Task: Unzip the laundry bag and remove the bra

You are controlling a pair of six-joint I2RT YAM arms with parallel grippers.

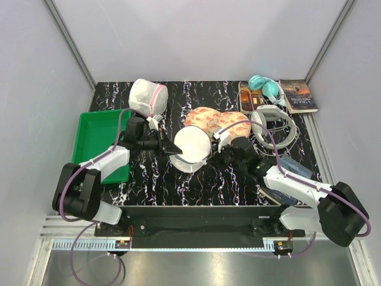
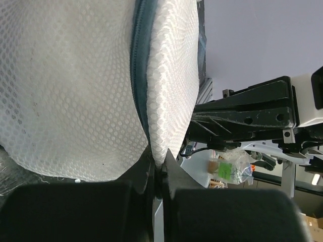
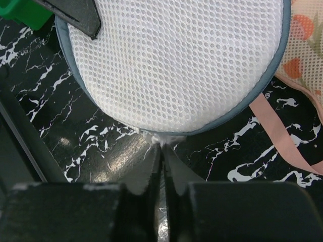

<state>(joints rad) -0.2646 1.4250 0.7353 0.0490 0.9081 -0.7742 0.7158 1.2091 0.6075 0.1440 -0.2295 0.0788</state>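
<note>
The laundry bag [image 1: 191, 146], a round white mesh pouch with a grey zip band, sits tilted at the table's middle between both grippers. My left gripper [image 1: 171, 146] is shut on the bag's left edge; in the left wrist view [image 2: 157, 160] the jaws pinch a mesh fold beside the zip band [image 2: 137, 70]. My right gripper [image 1: 215, 152] is shut at the bag's right rim; in the right wrist view [image 3: 162, 143] it pinches a small white tab under the grey band [image 3: 242, 103]. The zip looks closed. The bra is in plain view.
A white mesh pouch with pink trim [image 1: 147, 97] lies at the back left. The pink-orange floral bra [image 1: 217, 121] lies just behind the bag, its strap [image 3: 282, 138] trailing. A green tray [image 1: 98, 140] stands left. Headphones [image 1: 266, 88], a book [image 1: 297, 95] and a white ring [image 1: 275, 126] are at right.
</note>
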